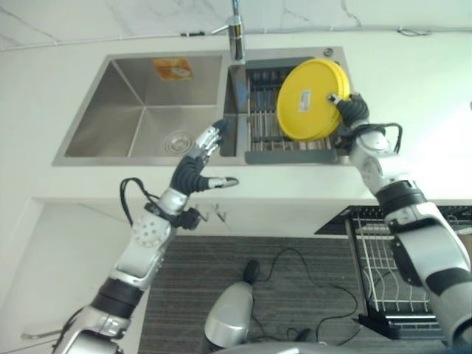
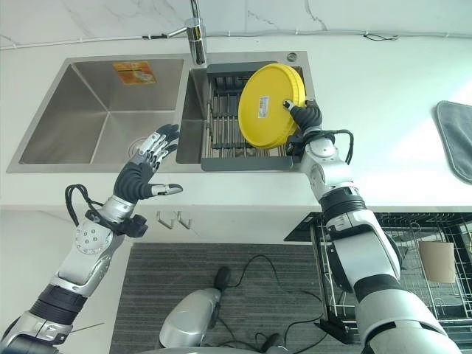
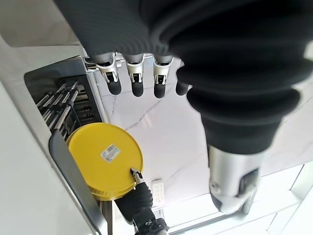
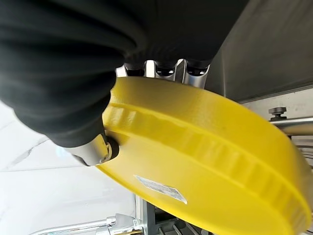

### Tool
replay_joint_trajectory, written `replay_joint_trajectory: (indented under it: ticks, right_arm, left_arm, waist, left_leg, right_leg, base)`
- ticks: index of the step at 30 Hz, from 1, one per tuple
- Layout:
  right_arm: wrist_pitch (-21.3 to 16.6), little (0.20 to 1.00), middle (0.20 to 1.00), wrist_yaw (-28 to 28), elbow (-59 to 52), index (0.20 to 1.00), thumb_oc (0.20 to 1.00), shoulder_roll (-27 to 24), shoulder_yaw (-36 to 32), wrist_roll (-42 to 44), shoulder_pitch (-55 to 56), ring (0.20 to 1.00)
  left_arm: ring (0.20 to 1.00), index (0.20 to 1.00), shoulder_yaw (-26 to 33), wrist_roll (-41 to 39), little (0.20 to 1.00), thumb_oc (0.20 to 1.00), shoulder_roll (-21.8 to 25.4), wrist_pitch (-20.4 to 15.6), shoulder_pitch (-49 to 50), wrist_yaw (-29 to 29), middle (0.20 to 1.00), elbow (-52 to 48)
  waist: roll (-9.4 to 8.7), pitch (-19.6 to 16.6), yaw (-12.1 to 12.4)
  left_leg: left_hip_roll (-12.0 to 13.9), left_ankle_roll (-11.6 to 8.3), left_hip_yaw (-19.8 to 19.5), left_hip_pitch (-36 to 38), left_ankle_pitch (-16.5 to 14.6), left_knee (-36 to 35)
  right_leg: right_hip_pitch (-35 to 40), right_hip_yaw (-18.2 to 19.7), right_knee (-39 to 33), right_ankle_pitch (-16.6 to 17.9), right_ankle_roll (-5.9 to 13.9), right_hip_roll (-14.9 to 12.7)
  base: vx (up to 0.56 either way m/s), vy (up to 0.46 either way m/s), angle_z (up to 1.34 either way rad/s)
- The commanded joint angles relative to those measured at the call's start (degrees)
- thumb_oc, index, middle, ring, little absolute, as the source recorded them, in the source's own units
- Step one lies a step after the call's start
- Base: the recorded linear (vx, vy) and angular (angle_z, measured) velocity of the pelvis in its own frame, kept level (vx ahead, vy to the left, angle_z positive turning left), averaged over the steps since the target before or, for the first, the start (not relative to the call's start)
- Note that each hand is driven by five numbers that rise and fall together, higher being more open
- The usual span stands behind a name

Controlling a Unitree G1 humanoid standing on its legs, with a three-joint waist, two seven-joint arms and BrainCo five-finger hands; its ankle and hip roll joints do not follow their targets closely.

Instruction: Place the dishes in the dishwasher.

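The right hand (image 2: 308,116) pinches the yellow plate (image 2: 270,105) at its rim, above the rack (image 2: 221,125) in the sink (image 2: 81,110). The left hand (image 2: 147,166) is open, holding nothing.

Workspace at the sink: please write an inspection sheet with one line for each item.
Surface: white countertop with a steel double sink.
Job's things: round yellow plastic plate held tilted over the dark drying rack in the sink's right basin; pulled-out wire dishwasher rack below the counter.
Clutter: grey cloth on the counter.
Hands: right hand pinches the plate's rim; left hand open over the sink's front edge.
Cables: black cords on the floor mat and along both arms.
Surroundings: steel faucet, grey ribbed floor mat.
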Motion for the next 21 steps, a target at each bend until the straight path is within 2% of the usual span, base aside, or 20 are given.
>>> replay_joint_trajectory:
  ticks: [1,3,8,12,13,16,21]
  right_arm:
    - [-6.44,0.200,0.200,0.89,-4.89,0.200,0.200,-1.45,1.69,2.16,-2.39,0.200]
    - [-7.25,0.200,0.200,1.70,-5.28,0.200,0.200,-1.13,1.53,3.70,-2.04,0.200]
    - [-13.18,0.200,0.200,5.29,-10.53,0.200,0.200,0.74,0.19,13.72,-0.56,0.200]
    - [-17.39,0.200,0.200,2.71,-17.45,0.200,0.200,3.15,-1.81,16.67,1.86,0.200]
    - [-18.51,0.200,0.200,0.52,-23.38,0.200,0.200,4.16,-3.02,16.26,3.40,0.200]
    - [-18.10,0.200,0.200,-1.85,-28.22,0.200,0.200,4.16,-3.73,16.62,4.88,0.200]
    - [-18.44,0.200,0.200,-2.13,-32.44,0.200,0.200,4.53,-4.63,20.13,7.08,0.200]
  left_arm:
    - [1.000,1.000,-1.61,-1.61,1.000,1.000,-0.65,-1.98,-0.30,1.53,1.000,-0.74]
    - [1.000,1.000,-1.44,-1.72,1.000,1.000,-0.75,-1.98,-0.16,1.44,1.000,-0.61]
    - [1.000,1.000,-1.24,-2.32,1.000,1.000,-1.03,-2.13,0.56,0.71,1.000,-0.49]
    - [1.000,1.000,-1.09,-2.56,1.000,1.000,-1.74,-1.92,1.94,0.40,1.000,-1.07]
    - [1.000,1.000,-1.05,-2.57,1.000,1.000,-2.16,-1.36,2.80,1.32,1.000,-1.53]
    - [1.000,1.000,-0.88,-2.47,1.000,1.000,-2.22,-1.62,3.54,1.83,1.000,-1.61]
    - [1.000,1.000,-0.85,-2.08,1.000,1.000,-2.63,-1.45,4.28,2.35,1.000,-2.03]
  waist:
    - [0.25,-4.78,0.71]
    - [0.29,-4.92,0.62]
    - [0.25,-5.51,0.33]
    - [0.44,-6.63,-0.33]
    - [0.31,-7.57,-1.24]
    - [0.06,-7.84,-2.14]
    - [-0.27,-8.23,-3.40]
  left_leg:
    - [2.91,-3.52,2.26,-0.66,-1.92,-1.40]
    - [2.94,-3.54,2.34,-0.53,-1.88,-1.49]
    - [3.07,-3.44,2.63,0.06,-1.89,-1.93]
    - [3.27,-3.19,3.06,0.73,-1.79,-2.56]
    - [3.50,-3.03,3.97,1.50,-2.05,-3.04]
    - [3.75,-2.92,4.79,2.26,-2.33,-3.36]
    - [4.07,-2.80,5.86,3.34,-2.51,-4.02]
  right_leg:
    - [-2.48,0.20,9.14,-4.05,0.83,-2.74]
    - [-2.49,0.25,9.10,-4.00,0.83,-2.76]
    - [-2.32,0.37,8.78,-3.87,0.90,-2.76]
    - [-2.20,0.53,8.01,-3.25,0.91,-2.50]
    - [-2.24,0.81,7.35,-2.74,1.15,-2.64]
    - [-2.40,1.42,6.99,-2.41,1.28,-2.65]
    - [-2.56,2.44,6.41,-2.07,1.30,-2.33]
  base:
    - [0.00,0.000,0.00]
    - [0.00,0.000,0.00]
    - [0.00,0.000,0.00]
    - [0.00,0.030,0.00]
    - [-0.02,0.064,-0.05]
    - [-0.02,0.014,-0.12]
    - [-0.03,-0.007,-0.15]
